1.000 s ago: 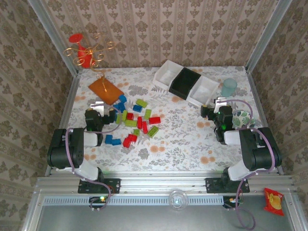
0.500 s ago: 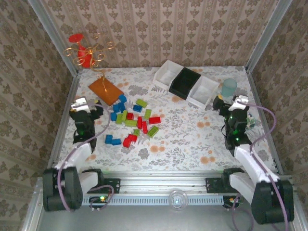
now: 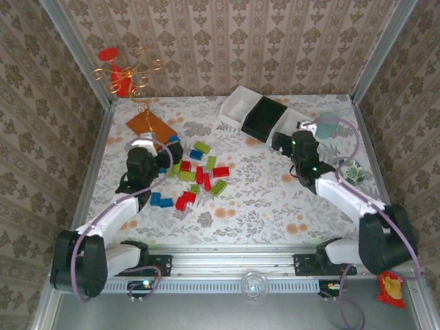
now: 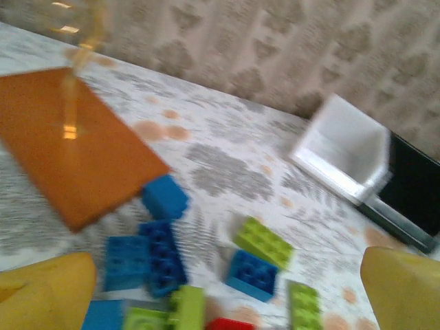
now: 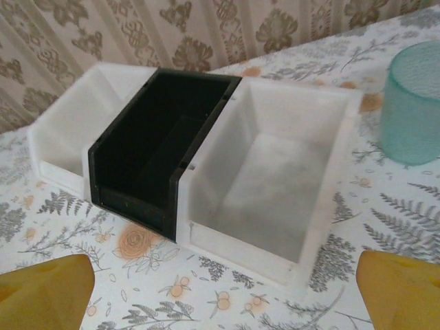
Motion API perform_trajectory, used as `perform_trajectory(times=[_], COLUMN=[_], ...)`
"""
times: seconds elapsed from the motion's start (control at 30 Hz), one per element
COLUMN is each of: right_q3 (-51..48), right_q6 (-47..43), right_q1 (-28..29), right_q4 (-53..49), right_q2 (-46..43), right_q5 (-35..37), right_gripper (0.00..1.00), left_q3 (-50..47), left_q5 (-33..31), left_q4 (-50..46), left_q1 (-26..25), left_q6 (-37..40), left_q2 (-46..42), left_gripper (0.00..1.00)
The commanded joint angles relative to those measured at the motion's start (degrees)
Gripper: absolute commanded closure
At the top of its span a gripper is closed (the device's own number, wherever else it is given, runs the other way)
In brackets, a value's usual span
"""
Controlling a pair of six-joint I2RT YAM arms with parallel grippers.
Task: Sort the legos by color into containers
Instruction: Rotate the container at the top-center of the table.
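Progress: I am judging the sort as not yet begun; as far as I can see, no brick is sitting in any bin.
Bricks: the red, blue and lime bricks (image 3: pixel 196 172) are lying mixed in a loose heap on the counter (image 3: pixel 261 199), left of centre, just to the near right of the orange plate (image 3: pixel 150 127).
Bins: the three bins (image 5: pixel 275 172) are standing in a row on the far side, white, black, white. The black and right-hand ones are showing bare floors; the left one is only partly showing.
Left end effector: the left end effector (image 3: pixel 165 157) is hanging wide and empty at the heap's left edge.
Right end effector: the right end effector (image 3: pixel 280 142) is hovering wide and empty just near of the bins.
Remaining: I am reckoning that every brick is waiting to be carried over, one colour per bin.
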Motion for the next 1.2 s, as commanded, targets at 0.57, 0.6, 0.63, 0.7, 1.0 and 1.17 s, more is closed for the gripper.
perform_trajectory(times=[0.57, 0.6, 0.63, 0.7, 1.0, 1.17], right_q3=[40.37, 42.38, 43.89, 46.32, 47.65, 48.54], right_q6=[1.05, 0.96, 0.83, 0.45, -5.46, -8.61], right_q1=[-2.81, -3.19, -3.39, -3.85, -6.14, -6.54], right_q4=[-22.84, -24.34, -25.62, -27.42, -30.09, -32.27], right_q2=[37.78, 39.1, 40.19, 42.02, 44.01, 44.17], right_q5=[-3.39, -3.8, -4.06, -4.57, -10.09, -17.09], right_gripper=[0.32, 0.36, 0.38, 0.42, 0.57, 0.67], left_q3=[5.96, 6.26, 6.52, 6.55, 7.53, 8.49], left_q5=[3.43, 4.14, 4.75, 6.25, 9.17, 7.79], left_q4=[-3.25, -3.64, -4.0, -4.09, -11.29, -17.27], left_q1=[-7.48, -7.49, -7.49, -7.56, -8.53, -10.31], left_q6=[3.46, 3.21, 2.89, 2.13, 2.67, 6.36], left_q2=[6.58, 6.8, 6.95, 6.91, 5.61, 5.19], left_gripper=[0.0, 0.0, 0.0, 0.0, 0.0, 0.0])
